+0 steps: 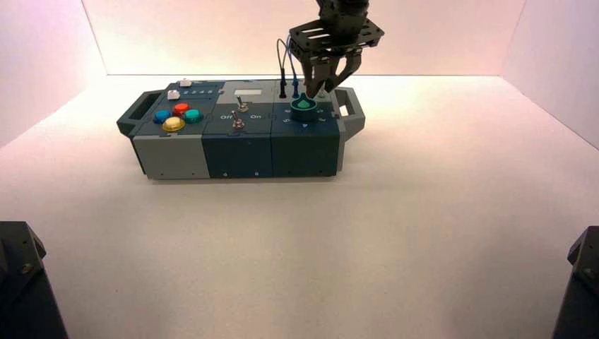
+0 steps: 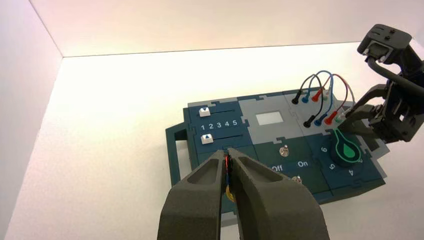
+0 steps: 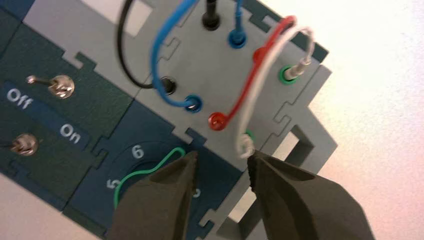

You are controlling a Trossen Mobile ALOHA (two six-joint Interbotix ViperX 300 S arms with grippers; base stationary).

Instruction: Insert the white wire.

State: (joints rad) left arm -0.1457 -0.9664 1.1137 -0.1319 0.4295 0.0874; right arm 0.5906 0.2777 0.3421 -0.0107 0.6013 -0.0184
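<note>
Keeping my left gripper (image 2: 228, 152) parked with closed fingers, I have the right gripper (image 3: 223, 161) wide open and empty beside the white wire (image 3: 257, 85), whose ends both sit at green-ringed sockets, probably to clear the fresh plug.

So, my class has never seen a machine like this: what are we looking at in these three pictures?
One picture looks down from above and behind a two-armed robot; the others come from cameras on its wrists. On the surface sits a box with coloured buttons, sliders, switches, a green-marked knob and looping wires. The right tool stands open over the box's right end, beside the white wire, gripping nothing. The left tool is shut, away from the wires.
</note>
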